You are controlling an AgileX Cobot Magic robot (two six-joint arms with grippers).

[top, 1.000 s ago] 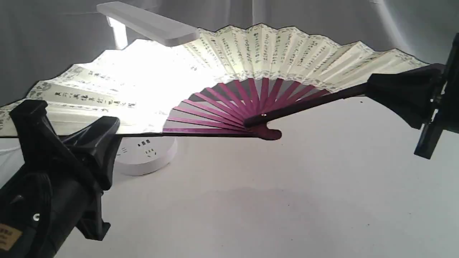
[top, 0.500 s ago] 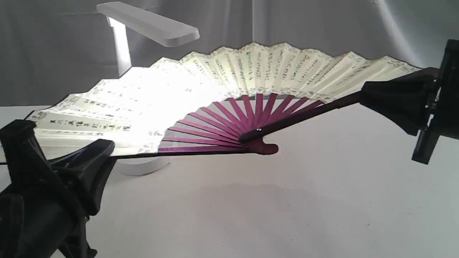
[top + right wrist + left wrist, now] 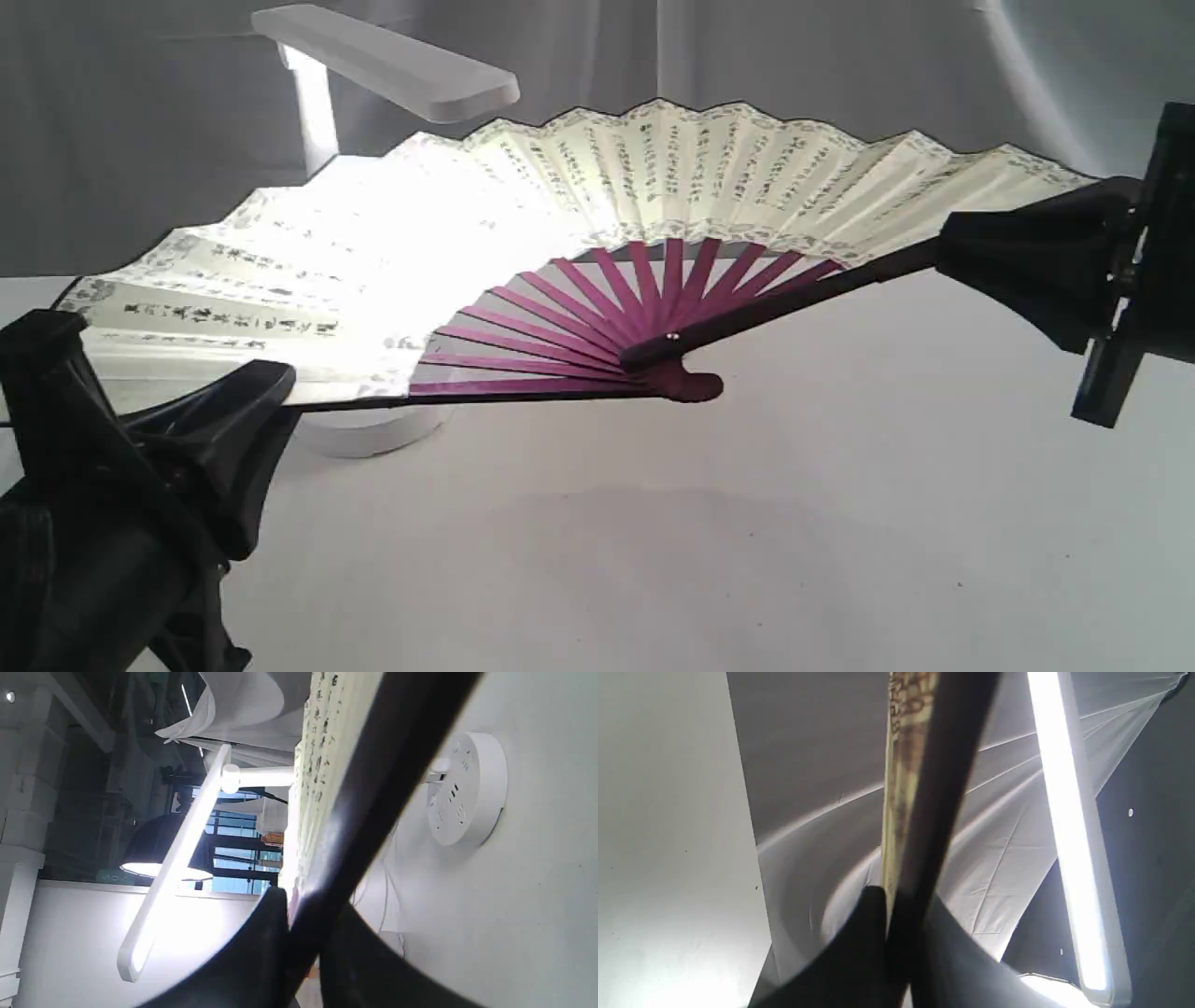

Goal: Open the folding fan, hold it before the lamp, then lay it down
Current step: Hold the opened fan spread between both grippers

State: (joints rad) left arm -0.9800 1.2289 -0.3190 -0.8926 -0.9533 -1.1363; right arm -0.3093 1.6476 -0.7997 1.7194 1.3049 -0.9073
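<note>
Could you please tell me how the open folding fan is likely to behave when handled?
Probably light: the folding fan hangs spread between the left claw and right claw pinching its guards. Its pleated paper leaf likely flexes and tears easily; the maroon ribs look stiffer. Laid flat, it should not roll.

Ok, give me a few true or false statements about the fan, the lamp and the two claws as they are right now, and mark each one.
1. The folding fan is spread wide open. True.
2. The left claw is open and holds nothing. False: it is shut on one of the fan's guards.
3. The lamp is switched on. True.
4. The fan lies flat on the table. False: the two claws hold it up off the table.
5. The right claw grips the fan's other guard. True.
</note>
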